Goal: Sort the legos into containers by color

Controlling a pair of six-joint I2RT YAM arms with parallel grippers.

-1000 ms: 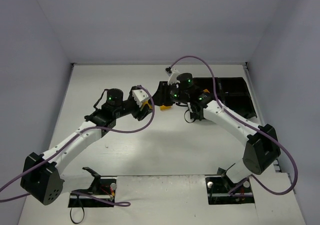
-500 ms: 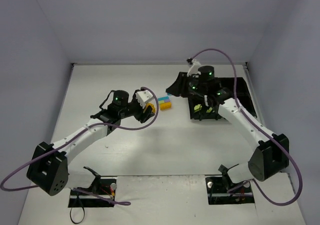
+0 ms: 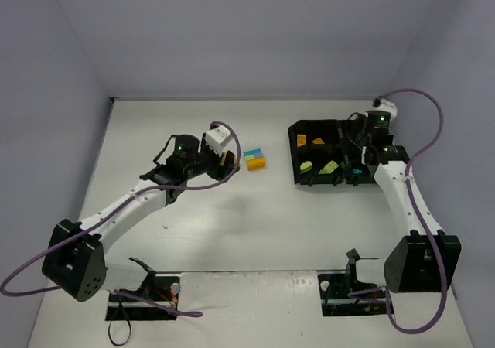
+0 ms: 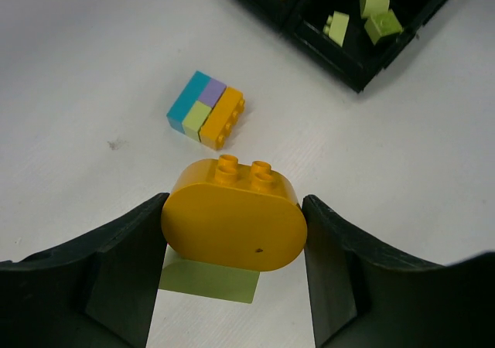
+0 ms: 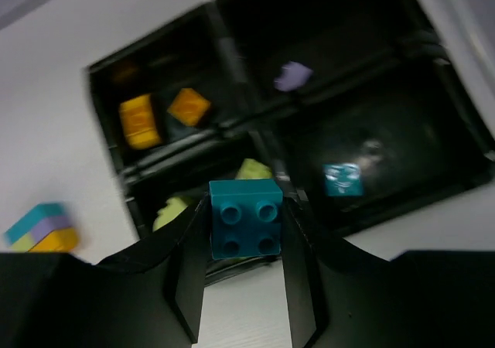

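Bricks in both grippers at the moment. The left gripper (image 4: 234, 223) is clamped on a rounded orange brick (image 4: 232, 232), one finger (image 4: 116, 278) on each end, with the studs pointing to 12 o'clock in its wrist cam. A yellow-green piece (image 4: 209, 280) peeks out right under it at 6 o'clock. Can't tell if it's stuck to the orange one or lying on the table (image 4: 93, 69). Up at 12 o'clock from that grip sits a little clump of bricks (image 4: 206, 110). It's cyan, purple, yellow-green and orange pressed together, resting on the table and apart from the fingers.

The right gripper (image 5: 246, 224) is pinching a cyan brick (image 5: 246, 213) and hangs over the black tray (image 5: 348, 46). Its wrist cam is a bit blurry, but the four compartments go like this:
- 10 o'clock: two orange bricks (image 5: 138, 120)
- 1 o'clock: one purple brick (image 5: 292, 76)
- 4 o'clock: one loose cyan brick (image 5: 343, 179)
- 7 o'clock: yellow-green bricks (image 5: 251, 168)

The held cyan one lines up with the divider between the yellow-green and cyan compartments, and I can't say which of the two it's over.

In the top view the tray is at 3 o'clock from the clump, well apart. The left gripper is just beside the clump at 9 o'clock.
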